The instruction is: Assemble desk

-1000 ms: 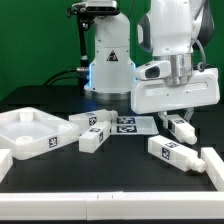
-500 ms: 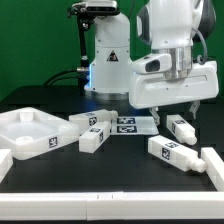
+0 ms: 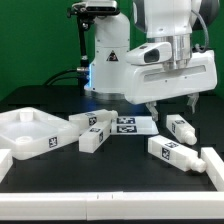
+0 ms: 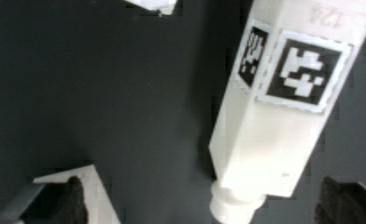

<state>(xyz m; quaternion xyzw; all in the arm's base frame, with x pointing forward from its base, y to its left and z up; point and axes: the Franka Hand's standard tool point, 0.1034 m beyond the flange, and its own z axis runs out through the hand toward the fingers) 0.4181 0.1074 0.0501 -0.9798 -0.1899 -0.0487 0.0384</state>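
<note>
We are hovering our gripper (image 3: 170,103) — jaws spread wide, gripping nothing — directly over a desk leg (image 3: 180,126), apparently having just let go of it and risen away.

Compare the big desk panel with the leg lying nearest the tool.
Shape: the desk panel is a broad, flat, rimmed tray, while the leg is a slim square bar.
Size: the desk panel is far larger than the leg.
Place: the desk panel lies at the exterior view's left, away from the tool, while the leg lies at the right, under the open tool.
Shared: both are white, rest on the black table, and are unheld.
</note>
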